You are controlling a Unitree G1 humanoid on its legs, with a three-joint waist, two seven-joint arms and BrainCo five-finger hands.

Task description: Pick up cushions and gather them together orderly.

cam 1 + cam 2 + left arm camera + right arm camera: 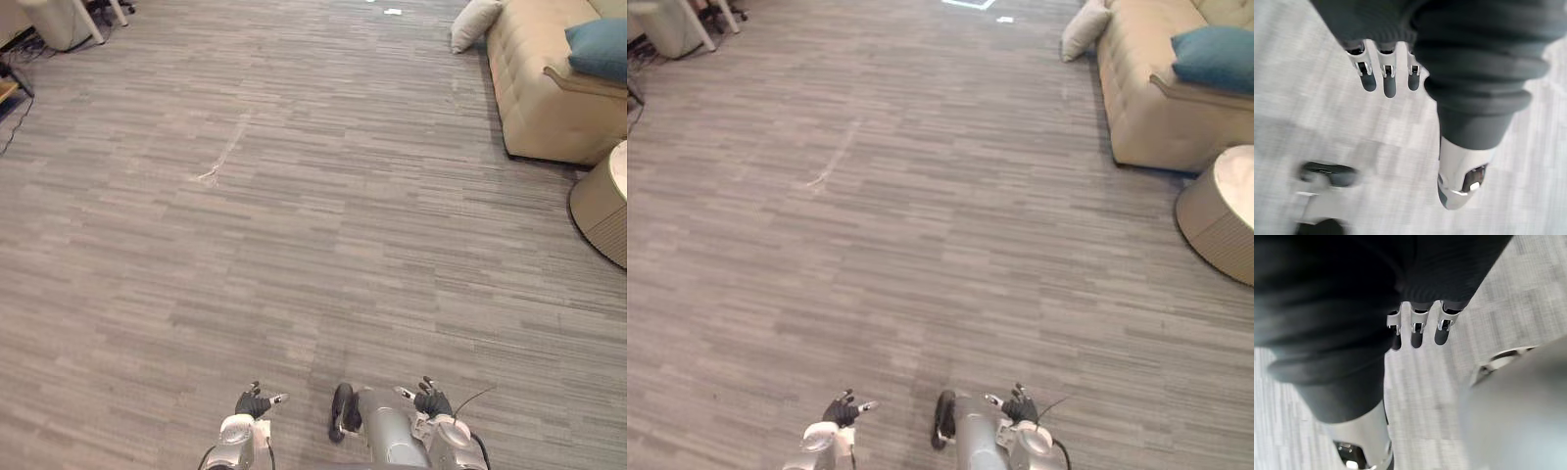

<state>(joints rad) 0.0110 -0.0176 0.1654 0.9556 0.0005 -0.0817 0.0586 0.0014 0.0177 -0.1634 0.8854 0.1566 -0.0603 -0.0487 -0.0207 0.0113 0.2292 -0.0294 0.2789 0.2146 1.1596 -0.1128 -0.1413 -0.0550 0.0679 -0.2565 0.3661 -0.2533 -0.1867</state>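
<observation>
A white cushion (474, 23) lies on the floor at the far right, leaning against the end of a beige sofa (534, 88). A teal cushion (598, 47) rests on the sofa's seat. My left hand (253, 402) hangs low at the bottom of the view, far from both cushions. Its fingers (1386, 78) are straight and hold nothing. My right hand (430, 399) hangs beside it at the bottom right, fingers (1418, 328) also relaxed and empty above the bare floor.
Grey striped carpet (294, 215) stretches between me and the sofa. A round beige ottoman (602, 206) stands at the right edge in front of the sofa. White furniture legs (93, 20) and cables show at the far left corner.
</observation>
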